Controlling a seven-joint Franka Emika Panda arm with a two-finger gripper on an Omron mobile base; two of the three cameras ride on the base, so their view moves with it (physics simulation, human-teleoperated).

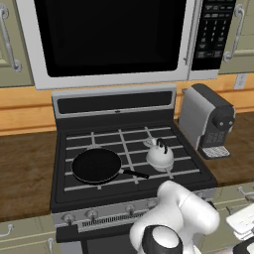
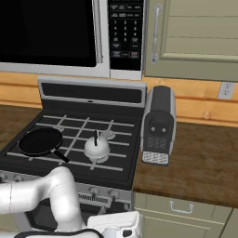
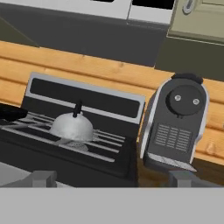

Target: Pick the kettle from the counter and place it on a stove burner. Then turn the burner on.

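Kettle [image 1: 159, 157] [image 2: 96, 148] [image 3: 71, 126]: small squat white-silver dome, dark arched handle on top, upright, sitting on grey grate bars over front-right stove burner [image 3: 75, 145] — round silvery disc partly visible beneath it. Seen from the hand camera, ahead and left of the fingertips, well apart from them, not touching. Counter [image 1: 25, 168] [image 2: 200, 162] [image 3: 210, 168]: flat dark-brown wood-grain worktop both sides of stove, lighter orange-wood backsplash behind; right-hand stretch ahead and right of the fingertips.

White-silver kettle [image 1: 159, 157], blk pan [image 1: 96, 165] — stove grate
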